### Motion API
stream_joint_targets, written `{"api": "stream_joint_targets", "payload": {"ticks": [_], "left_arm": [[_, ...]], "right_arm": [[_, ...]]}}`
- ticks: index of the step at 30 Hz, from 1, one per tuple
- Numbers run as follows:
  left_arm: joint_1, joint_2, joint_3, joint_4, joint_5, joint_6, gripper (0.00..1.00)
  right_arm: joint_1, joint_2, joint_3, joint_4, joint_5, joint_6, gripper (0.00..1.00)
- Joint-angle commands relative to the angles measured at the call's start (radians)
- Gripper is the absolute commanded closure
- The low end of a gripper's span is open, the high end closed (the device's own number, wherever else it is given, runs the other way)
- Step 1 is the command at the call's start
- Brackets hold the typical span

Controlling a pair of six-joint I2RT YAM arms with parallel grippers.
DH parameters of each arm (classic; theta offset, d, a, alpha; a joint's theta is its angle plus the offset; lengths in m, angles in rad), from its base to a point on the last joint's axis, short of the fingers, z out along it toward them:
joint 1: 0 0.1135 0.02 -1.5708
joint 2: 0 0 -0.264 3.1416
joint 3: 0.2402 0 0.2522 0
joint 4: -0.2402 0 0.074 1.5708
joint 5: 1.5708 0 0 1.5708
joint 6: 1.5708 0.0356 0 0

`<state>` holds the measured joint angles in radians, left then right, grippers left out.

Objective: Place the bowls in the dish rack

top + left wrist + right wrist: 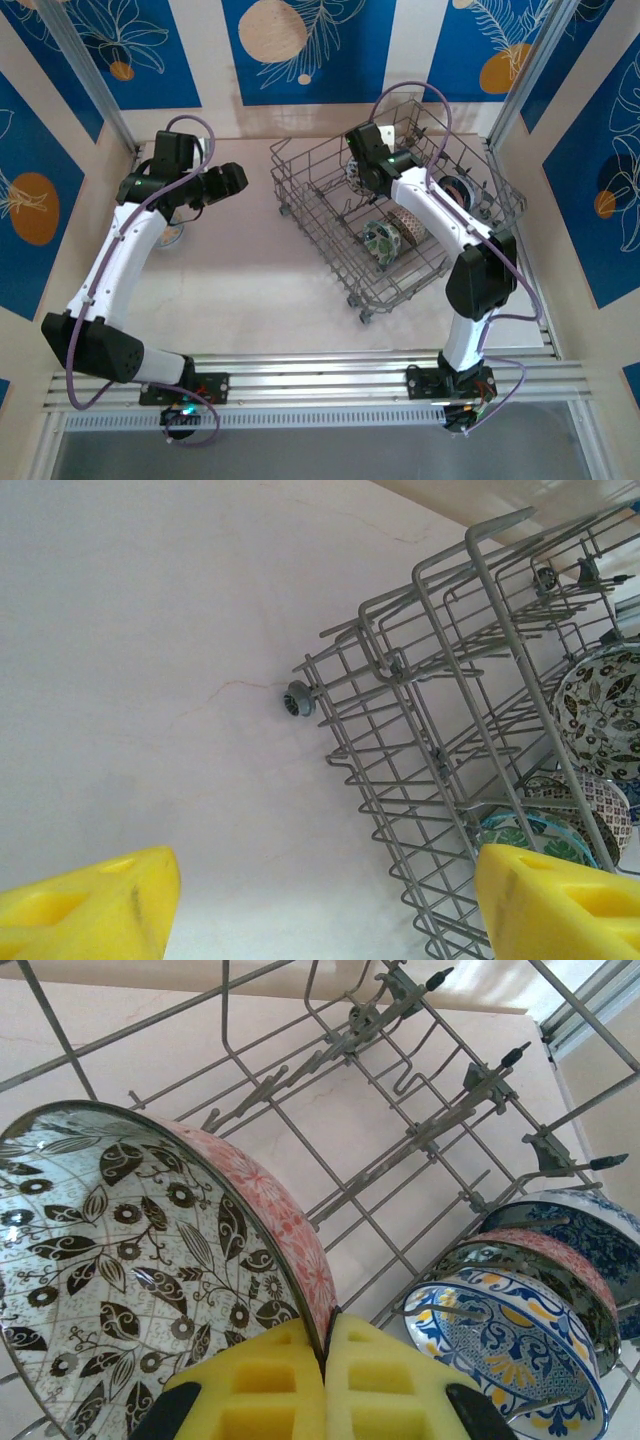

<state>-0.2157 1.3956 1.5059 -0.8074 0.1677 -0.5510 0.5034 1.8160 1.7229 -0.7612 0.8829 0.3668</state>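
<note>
Right jaws grip the rim of a bowl (pixel 120 1260), pink floral outside, dark leaves inside, tilted within the rack (pixel 518 660); left jaws stand wide over the desk (pixel 150 680).

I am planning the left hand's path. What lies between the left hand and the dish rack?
Nothing: the stretch of table between the left hand and the dish rack is bare, as the top view and left wrist view show.
</note>
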Motion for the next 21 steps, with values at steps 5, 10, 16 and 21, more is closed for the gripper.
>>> {"api": "stream_joint_targets", "payload": {"ticks": [5, 10, 16, 21], "left_arm": [[0.019, -0.017, -0.032, 0.017, 0.026, -0.003, 0.22], [0.027, 0.004, -0.005, 0.010, 0.039, 0.002, 0.23], [0.027, -0.002, -0.008, 0.010, 0.035, -0.007, 0.22], [0.027, -0.015, -0.025, 0.011, 0.031, -0.013, 0.22]], "right_arm": [[0.039, 0.052, 0.058, 0.025, 0.111, -0.040, 1.00], [0.059, 0.100, 0.085, 0.012, 0.155, -0.061, 1.00], [0.068, 0.140, 0.111, 0.032, 0.188, -0.116, 1.00], [0.068, 0.152, 0.119, 0.037, 0.211, -0.134, 1.00]]}}
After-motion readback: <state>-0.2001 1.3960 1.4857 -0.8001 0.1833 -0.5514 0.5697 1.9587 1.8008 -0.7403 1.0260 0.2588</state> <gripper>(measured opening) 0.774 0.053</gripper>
